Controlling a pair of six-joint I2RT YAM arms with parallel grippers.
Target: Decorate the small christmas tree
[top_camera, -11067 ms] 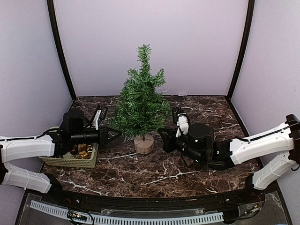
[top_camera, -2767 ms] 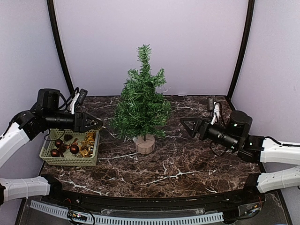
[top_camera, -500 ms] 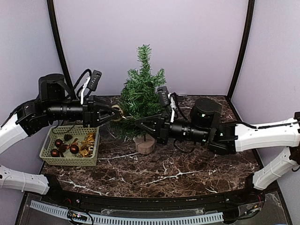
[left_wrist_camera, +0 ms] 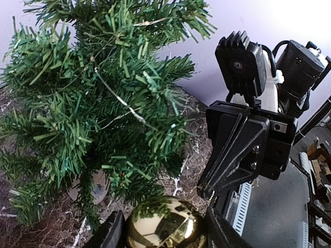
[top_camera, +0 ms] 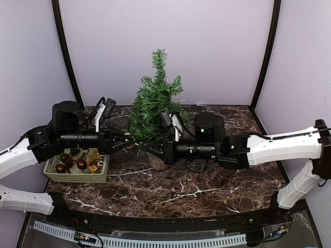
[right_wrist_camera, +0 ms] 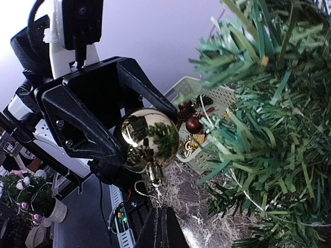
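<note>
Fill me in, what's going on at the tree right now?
The left gripper holds a gold bauble between its fingers, right at the lower branches of the small christmas tree. The right gripper is shut, its tips just below the bauble's cap and hanging loop; whether it pinches the loop is unclear. No ornament shows on the tree yet. More ornaments lie in the basket on the left.

White arm shells (top_camera: 282, 144); black joints (top_camera: 209, 125), cables (top_camera: 98, 105), left hand (top_camera: 126, 140), right hand (top_camera: 152, 149).
</note>
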